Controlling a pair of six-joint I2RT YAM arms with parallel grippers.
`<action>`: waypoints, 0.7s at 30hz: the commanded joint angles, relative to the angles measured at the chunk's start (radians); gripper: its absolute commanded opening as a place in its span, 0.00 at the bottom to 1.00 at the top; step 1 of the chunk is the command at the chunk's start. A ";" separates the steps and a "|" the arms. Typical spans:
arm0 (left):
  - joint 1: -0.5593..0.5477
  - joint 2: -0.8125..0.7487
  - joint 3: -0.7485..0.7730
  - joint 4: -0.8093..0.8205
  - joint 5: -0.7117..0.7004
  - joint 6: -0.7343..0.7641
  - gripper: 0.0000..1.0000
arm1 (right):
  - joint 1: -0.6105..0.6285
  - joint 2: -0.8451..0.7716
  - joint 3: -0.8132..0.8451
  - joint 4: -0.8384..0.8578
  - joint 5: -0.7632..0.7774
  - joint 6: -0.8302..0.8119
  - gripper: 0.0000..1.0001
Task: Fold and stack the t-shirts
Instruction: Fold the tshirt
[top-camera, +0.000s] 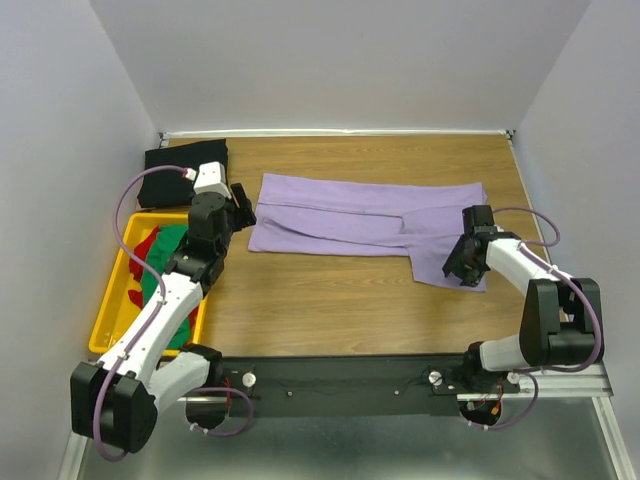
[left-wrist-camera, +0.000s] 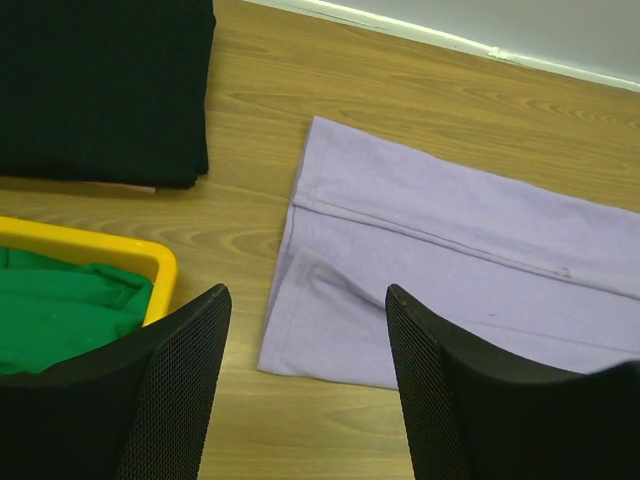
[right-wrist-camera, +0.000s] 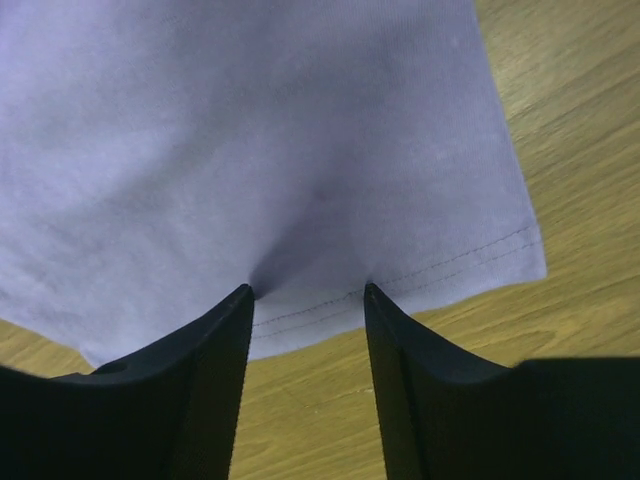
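Lavender t-shirt (top-camera: 365, 215), folded into long band, stitched edge lying flat

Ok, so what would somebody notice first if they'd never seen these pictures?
The big lavender t-shirt, spread flat across the middle of the wooden table, with the right gripper pressing down on its near right corner. Next, the bright yellow crate at the left edge, holding a green t-shirt and a red t-shirt, and the folded black t-shirt in the far left corner.

Prob. a robotics lab: bare white walls (top-camera: 340, 60) box in wood table (top-camera: 320, 300) w/ black rail (top-camera: 340, 385).
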 joint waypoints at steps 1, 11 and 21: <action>-0.002 -0.006 -0.053 0.047 -0.057 0.057 0.71 | 0.007 0.030 -0.036 0.014 0.046 0.040 0.49; -0.001 -0.014 -0.049 0.047 -0.055 0.060 0.70 | 0.007 0.008 -0.038 0.028 0.039 0.017 0.01; -0.002 0.008 -0.049 0.050 -0.049 0.065 0.69 | 0.008 0.067 0.310 -0.029 -0.001 -0.014 0.01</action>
